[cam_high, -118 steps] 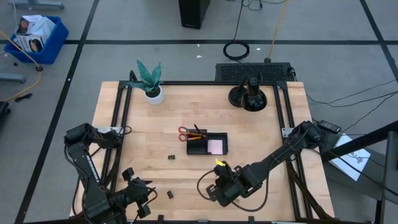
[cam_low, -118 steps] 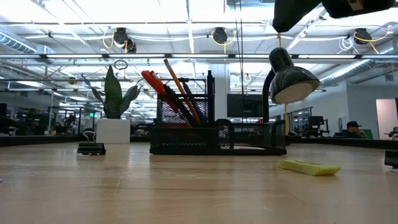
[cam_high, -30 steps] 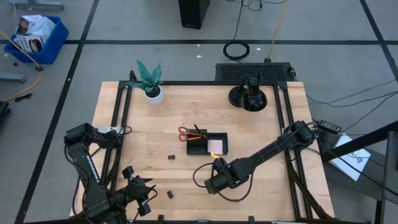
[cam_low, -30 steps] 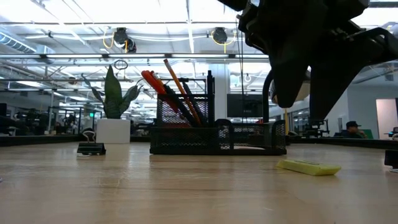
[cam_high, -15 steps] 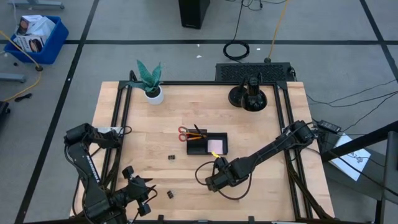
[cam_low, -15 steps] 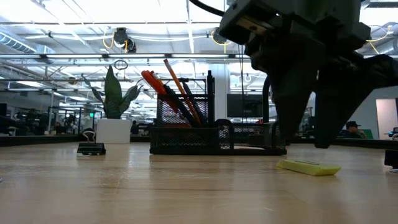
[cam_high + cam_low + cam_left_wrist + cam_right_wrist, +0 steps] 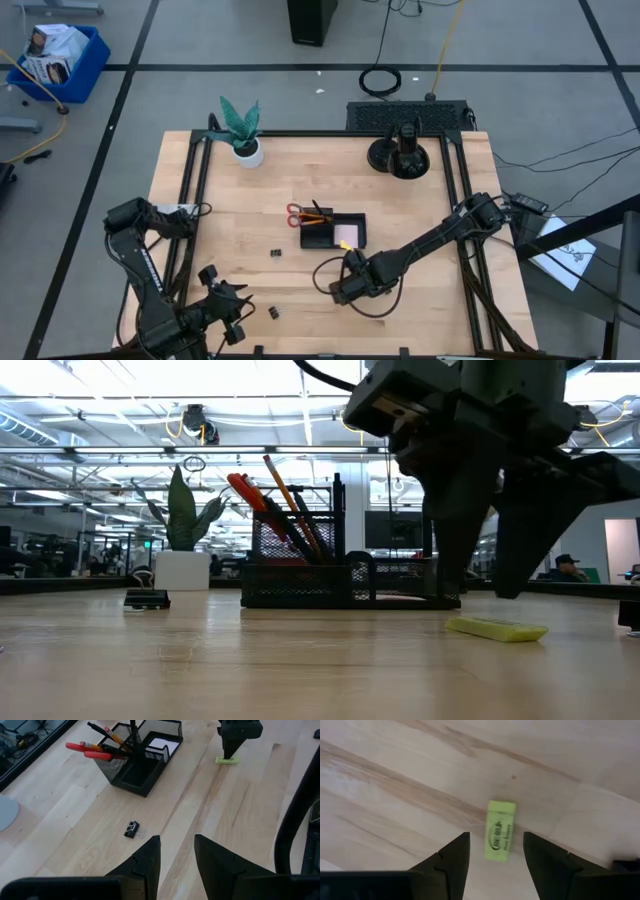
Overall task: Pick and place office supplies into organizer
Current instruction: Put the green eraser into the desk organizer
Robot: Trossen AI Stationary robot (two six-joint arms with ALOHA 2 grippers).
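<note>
High view. The right hand [image 7: 347, 262] hangs over the middle of the tabletop [image 7: 430, 300], just in front of the black organizer [image 7: 333, 231]. The arm covers the yellow-green eraser here. Red-handled scissors [image 7: 294, 215] and an orange pencil [image 7: 316, 218] lean out of the organizer's left end; a pink sticky-note pad [image 7: 347, 236] lies in its right compartment. The left hand [image 7: 225, 310] waits at the front left corner, with one binder clip [image 7: 272, 313] just to its right.

Low view. The right hand [image 7: 482, 585] fills the upper right, its two fingers apart and pointing down, tips clear of the wood. The flat yellow-green eraser [image 7: 497, 628] lies on the tabletop directly beneath the gap. Behind it stands the mesh organizer [image 7: 350, 582].

Left wrist view. The left hand [image 7: 176, 857] has its fingers parted and empty; a binder clip [image 7: 132, 829] lies just ahead.

Right wrist view. The right hand [image 7: 496, 855] straddles the eraser [image 7: 500, 831], a small rectangular block with dark print, fingers open on either side, not touching it.
</note>
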